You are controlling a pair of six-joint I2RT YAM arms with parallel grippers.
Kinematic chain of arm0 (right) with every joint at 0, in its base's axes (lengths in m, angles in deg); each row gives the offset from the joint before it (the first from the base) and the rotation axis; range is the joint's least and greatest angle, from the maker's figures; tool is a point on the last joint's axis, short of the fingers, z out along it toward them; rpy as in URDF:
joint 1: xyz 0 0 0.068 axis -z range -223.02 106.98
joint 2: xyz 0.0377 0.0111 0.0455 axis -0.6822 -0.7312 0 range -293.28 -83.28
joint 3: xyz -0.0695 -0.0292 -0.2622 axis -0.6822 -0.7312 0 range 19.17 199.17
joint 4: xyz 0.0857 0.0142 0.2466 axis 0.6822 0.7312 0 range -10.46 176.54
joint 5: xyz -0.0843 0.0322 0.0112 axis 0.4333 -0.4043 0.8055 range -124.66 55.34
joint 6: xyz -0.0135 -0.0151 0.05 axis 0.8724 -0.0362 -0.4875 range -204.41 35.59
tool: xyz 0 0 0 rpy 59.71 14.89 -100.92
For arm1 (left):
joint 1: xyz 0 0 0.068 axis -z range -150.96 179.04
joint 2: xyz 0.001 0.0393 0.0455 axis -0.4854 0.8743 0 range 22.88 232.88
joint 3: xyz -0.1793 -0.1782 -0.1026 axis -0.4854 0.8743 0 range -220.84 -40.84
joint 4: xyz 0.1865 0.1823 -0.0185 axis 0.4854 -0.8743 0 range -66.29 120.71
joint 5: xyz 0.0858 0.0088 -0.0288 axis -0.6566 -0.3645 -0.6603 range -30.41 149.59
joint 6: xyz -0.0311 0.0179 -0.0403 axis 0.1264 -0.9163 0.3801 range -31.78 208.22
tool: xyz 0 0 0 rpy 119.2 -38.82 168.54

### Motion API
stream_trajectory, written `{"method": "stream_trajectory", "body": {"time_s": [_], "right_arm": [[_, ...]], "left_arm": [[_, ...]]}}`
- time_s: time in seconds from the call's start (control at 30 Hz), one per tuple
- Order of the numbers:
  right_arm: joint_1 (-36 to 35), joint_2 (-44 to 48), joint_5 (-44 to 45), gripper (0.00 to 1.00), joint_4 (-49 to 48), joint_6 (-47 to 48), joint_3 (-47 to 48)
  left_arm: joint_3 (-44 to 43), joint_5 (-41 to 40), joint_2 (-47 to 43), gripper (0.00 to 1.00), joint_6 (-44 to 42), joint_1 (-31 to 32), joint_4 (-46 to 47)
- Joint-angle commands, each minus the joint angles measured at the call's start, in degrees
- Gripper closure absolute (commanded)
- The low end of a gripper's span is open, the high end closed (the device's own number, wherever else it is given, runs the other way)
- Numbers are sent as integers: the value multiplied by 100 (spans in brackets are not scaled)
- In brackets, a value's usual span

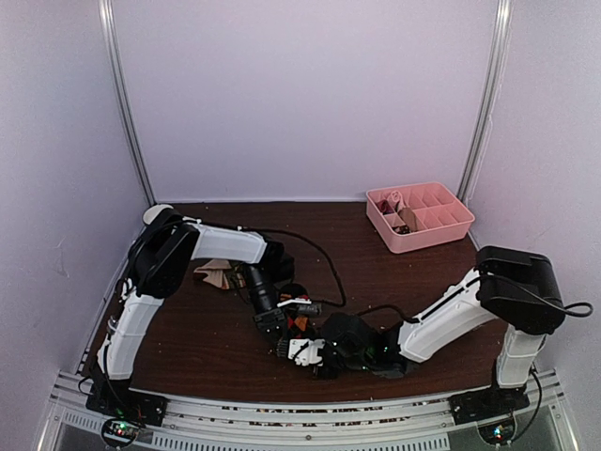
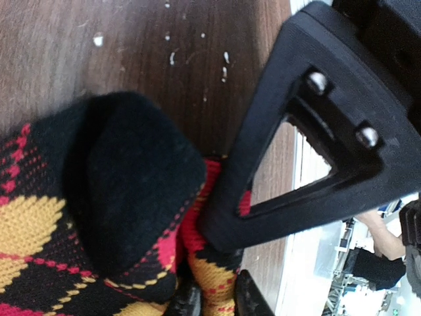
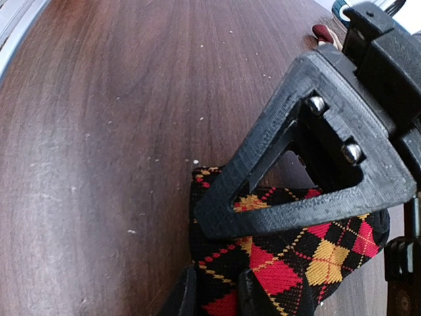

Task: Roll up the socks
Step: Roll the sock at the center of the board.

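Note:
The black sock with red and orange argyle diamonds (image 2: 79, 217) lies folded on the dark wooden table. It fills the lower left of the left wrist view. A fold of it sits loose between the parted tips of my left gripper (image 2: 217, 297). My right gripper (image 3: 214, 295) is closing on the sock's (image 3: 296, 263) near edge. From above, both grippers meet near the table's front middle, left (image 1: 280, 340) and right (image 1: 315, 357). Only a bit of the sock (image 1: 300, 325) shows between them. The beige-tan sock (image 1: 216, 274) lies crumpled beside my left arm.
A pink divided tray (image 1: 420, 216) with small items stands at the back right. Part of a white bowl (image 1: 155, 213) peeks out behind the left arm's shoulder. A black cable (image 1: 324, 258) loops across the table. The front edge (image 1: 300, 399) is close to both grippers.

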Motion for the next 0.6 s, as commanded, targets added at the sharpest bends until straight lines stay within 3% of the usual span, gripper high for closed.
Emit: {"method": "stream_trajectory", "body": {"time_s": [0.0, 0.3, 0.33, 0.4, 0.57], "right_arm": [[216, -346, -301, 79, 564, -271, 166], [840, -552, -1816, 95, 1668, -1210, 480], [870, -572, -1954, 99, 1828, -1318, 518], [884, -571, -2214, 100, 2168, -1505, 611], [891, -428, -2459, 100, 2657, -2081, 606]], "left_arm": [[214, -982, 40, 78, -312, -23, 524], [613, -1042, -744, 69, -393, -30, 1047], [586, -1080, -820, 65, -374, -36, 1082], [680, -1216, -1057, 45, -296, -57, 1317], [1484, -1675, -2071, 34, -5, -214, 2375]]}}
